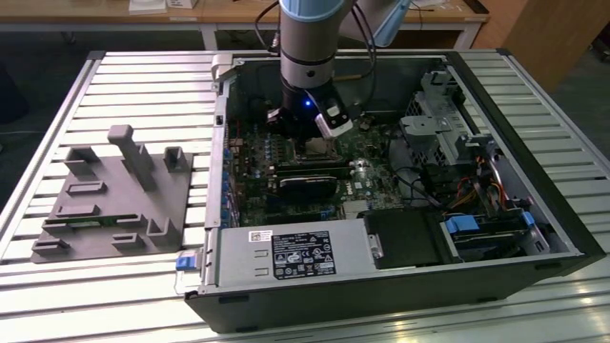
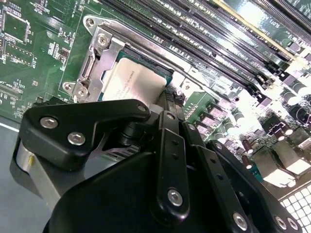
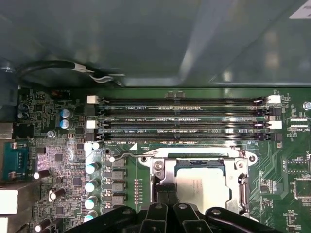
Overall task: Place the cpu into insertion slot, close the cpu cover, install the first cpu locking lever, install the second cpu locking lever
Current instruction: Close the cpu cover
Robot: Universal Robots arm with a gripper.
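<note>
The cpu [image 3: 201, 187] sits seated on the motherboard [image 3: 63, 160], with the cover [image 2: 108, 56] lying flat around it. The tool [image 3: 165, 194] reaches down into the case [image 1: 381, 304], closed and empty, its tip just beside the cpu's edge.

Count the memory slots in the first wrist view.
4, parallel, side by side: the nearest memory slot beside the cpu socket, then the second slot, third slot and farthest slot. None seems hidden.

Robotics lab or workshop. Open desktop computer case [image 1: 381, 304] lies on a slotted aluminium worktable [image 1: 143, 86]. Grey moulded parts fixture [image 1: 105, 214] beside it. Robot arm [image 1: 307, 64] reaches in. Wooden desks [image 1: 238, 16] behind.
</note>
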